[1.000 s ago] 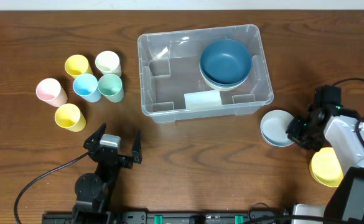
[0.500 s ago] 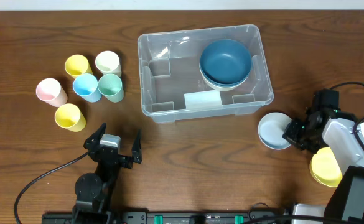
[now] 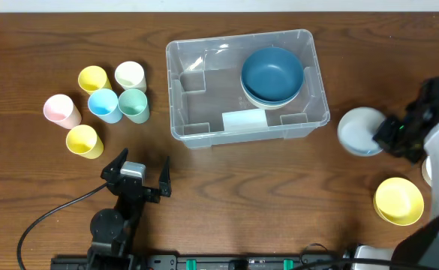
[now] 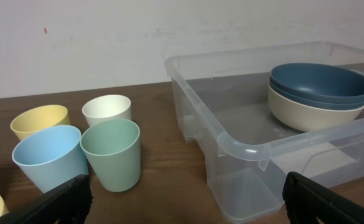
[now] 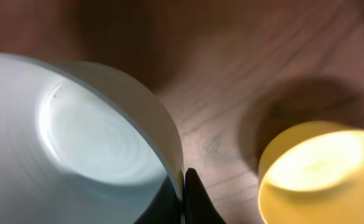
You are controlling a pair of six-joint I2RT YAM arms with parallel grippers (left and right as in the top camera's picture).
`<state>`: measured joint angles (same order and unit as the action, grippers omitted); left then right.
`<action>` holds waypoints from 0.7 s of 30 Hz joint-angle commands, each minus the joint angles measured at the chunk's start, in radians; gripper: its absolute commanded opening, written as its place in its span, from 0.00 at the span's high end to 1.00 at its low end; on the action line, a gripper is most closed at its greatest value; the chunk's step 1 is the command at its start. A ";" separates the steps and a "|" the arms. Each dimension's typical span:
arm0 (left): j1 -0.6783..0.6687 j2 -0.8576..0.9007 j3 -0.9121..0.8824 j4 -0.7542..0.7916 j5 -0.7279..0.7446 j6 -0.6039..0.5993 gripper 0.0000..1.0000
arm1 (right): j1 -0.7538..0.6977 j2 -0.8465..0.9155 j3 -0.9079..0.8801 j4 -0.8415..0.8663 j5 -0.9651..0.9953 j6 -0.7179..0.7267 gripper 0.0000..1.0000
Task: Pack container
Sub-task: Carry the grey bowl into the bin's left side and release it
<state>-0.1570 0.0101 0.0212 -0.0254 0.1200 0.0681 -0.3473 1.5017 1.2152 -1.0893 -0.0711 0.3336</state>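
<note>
The clear container [image 3: 204, 90] stands at the table's middle back, holding a dark blue bowl [image 3: 272, 73] stacked on a cream bowl [image 4: 312, 112] in its right end. My right gripper [image 3: 388, 139] is shut on the rim of a pale blue bowl [image 3: 359, 131], lifted above the table to the right of the container. In the right wrist view that pale blue bowl [image 5: 88, 137] fills the left side, its rim pinched between the fingers [image 5: 194, 199]. My left gripper [image 3: 138, 180] is open near the front edge, nothing between its fingers [image 4: 63, 199].
Several cups stand left of the container: yellow [image 3: 93, 78], cream [image 3: 130, 75], light blue [image 3: 103, 105], green [image 3: 133, 105], pink [image 3: 61, 111] and another yellow [image 3: 84, 141]. A yellow bowl [image 3: 398, 201] sits at the front right, below my right arm.
My right gripper closed on the pale blue bowl's rim and lifted it up and to the right, off the table. The left arm has stayed still.
</note>
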 commanded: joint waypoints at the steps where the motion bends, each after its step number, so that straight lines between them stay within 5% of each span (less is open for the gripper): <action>1: 0.006 -0.006 -0.017 -0.034 0.008 0.010 0.02 | 0.000 -0.046 0.135 -0.035 -0.108 -0.109 0.99; 9: 0.006 -0.006 -0.017 -0.034 0.008 0.010 0.02 | 0.200 -0.051 0.388 -0.138 -0.230 -0.224 0.99; 21: 0.006 -0.006 -0.017 -0.034 0.008 0.010 0.02 | 0.774 0.002 0.437 0.117 0.070 -0.128 0.99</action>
<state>-0.1570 0.0101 0.0212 -0.0254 0.1196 0.0681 0.3450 1.4738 1.6299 -1.0149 -0.1303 0.1738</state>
